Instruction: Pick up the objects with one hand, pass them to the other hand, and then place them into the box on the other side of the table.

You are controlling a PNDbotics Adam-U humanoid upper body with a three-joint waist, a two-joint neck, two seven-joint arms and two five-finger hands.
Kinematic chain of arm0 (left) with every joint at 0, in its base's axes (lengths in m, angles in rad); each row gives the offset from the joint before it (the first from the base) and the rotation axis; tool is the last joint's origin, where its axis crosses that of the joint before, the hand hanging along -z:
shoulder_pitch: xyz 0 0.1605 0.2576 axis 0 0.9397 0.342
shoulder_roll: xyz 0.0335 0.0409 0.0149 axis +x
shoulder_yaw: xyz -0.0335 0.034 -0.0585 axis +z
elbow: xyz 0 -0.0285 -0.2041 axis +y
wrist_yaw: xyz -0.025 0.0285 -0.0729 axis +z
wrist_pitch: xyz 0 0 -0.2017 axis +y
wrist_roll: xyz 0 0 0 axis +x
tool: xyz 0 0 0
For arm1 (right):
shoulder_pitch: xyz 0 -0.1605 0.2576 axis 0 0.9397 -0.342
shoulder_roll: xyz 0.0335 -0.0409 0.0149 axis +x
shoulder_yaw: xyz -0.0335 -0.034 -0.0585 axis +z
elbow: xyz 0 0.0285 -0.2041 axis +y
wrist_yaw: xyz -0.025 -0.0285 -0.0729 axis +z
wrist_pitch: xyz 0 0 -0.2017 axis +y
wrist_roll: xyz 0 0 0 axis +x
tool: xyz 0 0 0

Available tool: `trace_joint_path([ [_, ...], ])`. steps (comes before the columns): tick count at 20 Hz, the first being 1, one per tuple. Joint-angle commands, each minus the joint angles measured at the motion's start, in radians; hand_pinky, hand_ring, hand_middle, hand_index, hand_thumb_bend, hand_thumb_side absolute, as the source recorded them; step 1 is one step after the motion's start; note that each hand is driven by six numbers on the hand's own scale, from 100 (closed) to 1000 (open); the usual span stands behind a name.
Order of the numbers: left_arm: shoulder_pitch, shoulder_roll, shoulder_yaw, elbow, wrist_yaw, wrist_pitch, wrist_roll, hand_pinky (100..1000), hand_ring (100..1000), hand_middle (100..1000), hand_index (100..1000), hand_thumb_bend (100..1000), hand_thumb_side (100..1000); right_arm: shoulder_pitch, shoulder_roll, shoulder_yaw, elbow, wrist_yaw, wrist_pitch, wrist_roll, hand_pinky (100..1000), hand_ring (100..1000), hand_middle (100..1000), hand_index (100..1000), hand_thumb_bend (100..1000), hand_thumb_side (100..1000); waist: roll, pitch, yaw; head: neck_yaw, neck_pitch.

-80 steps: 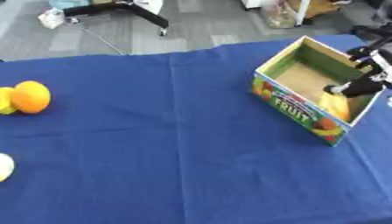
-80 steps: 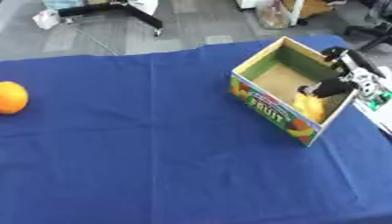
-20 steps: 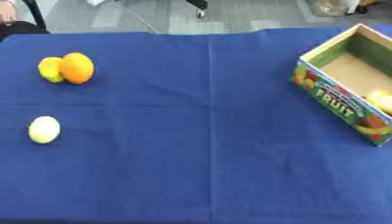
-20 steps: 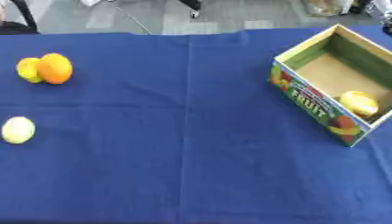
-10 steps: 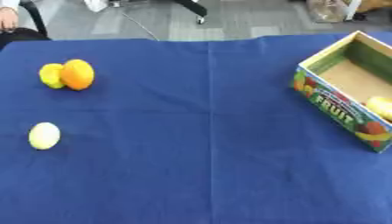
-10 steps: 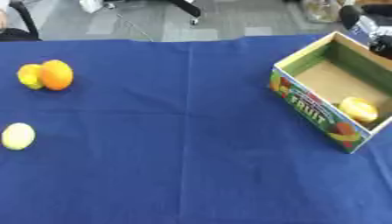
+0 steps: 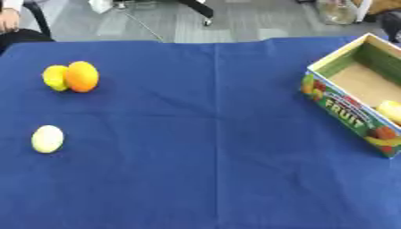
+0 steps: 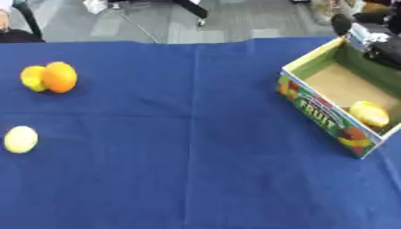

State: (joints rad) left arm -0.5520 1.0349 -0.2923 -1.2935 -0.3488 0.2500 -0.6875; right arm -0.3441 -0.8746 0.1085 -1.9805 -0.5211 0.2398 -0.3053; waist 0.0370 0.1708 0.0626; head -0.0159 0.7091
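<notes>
Well, we count one box, four fruits, and one hand. Our right hand shows at the far right edge as a dark shape with a silver part. It sits up at the far end of the box, by the back wall. We cannot tell if it is open or closed, and we see nothing in it.

The box is open on top, with fruit pictures on its long side. It stands on the counter, which has a blue cloth over it. The box reaches from the hand down toward us.

One yellow fruit lies inside the box, at the end nearer to us than the hand, with bare box floor between the two.

The other three fruits lie well apart from the hand, across the counter on its left side. One orange touches one small yellow-green fruit, which sits on the side away from the hand. One pale yellow fruit lies alone, nearer to us than that pair.
</notes>
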Motion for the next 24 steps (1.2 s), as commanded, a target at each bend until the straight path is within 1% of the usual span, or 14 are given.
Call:
trace_joint_path([
  [1,-0.017,0.016,-0.014,0.008,0.003,0.001,-0.013,819,772,698,790,783,172,-0.017,-0.012,-0.001,-0.019,-0.003,0.011,0.004,710,844,899,954,445,314,0.012,-0.029,0.000,0.005,-0.013],
  [5,-0.018,-0.003,-0.039,0.016,0.005,0.008,-0.012,808,760,682,778,774,180,-0.020,-0.003,0.008,-0.019,0.000,0.019,0.009,710,843,897,954,446,314,0.011,-0.030,0.001,0.006,-0.014],
  [8,-0.019,-0.015,-0.045,0.015,0.010,0.018,0.007,805,754,677,775,765,191,-0.019,0.000,0.010,-0.019,0.002,0.022,0.010,710,841,896,953,447,314,0.010,-0.030,0.001,0.007,-0.014],
  [11,-0.019,-0.020,-0.045,0.002,0.028,0.031,0.025,804,751,673,775,776,204,-0.015,0.003,0.012,-0.019,0.005,0.025,0.010,709,841,896,953,447,315,0.010,-0.031,0.002,0.011,-0.013],
  [16,-0.035,-0.038,-0.055,-0.015,0.038,0.070,0.076,800,746,668,782,771,188,-0.015,0.008,0.016,-0.019,0.006,0.030,0.011,709,840,896,953,447,318,0.011,-0.032,0.002,0.012,-0.012],
  [21,-0.065,-0.065,-0.081,-0.016,0.007,0.103,0.103,802,749,677,790,778,186,-0.014,0.009,0.019,-0.019,0.009,0.031,0.014,709,840,896,953,447,318,0.010,-0.032,0.001,0.011,-0.014],
  [24,-0.101,-0.098,-0.096,0.003,-0.041,0.113,0.116,795,749,679,781,789,166,-0.015,0.013,0.024,-0.019,0.010,0.034,0.018,709,840,896,952,450,319,0.011,-0.032,0.001,0.027,-0.011],
])
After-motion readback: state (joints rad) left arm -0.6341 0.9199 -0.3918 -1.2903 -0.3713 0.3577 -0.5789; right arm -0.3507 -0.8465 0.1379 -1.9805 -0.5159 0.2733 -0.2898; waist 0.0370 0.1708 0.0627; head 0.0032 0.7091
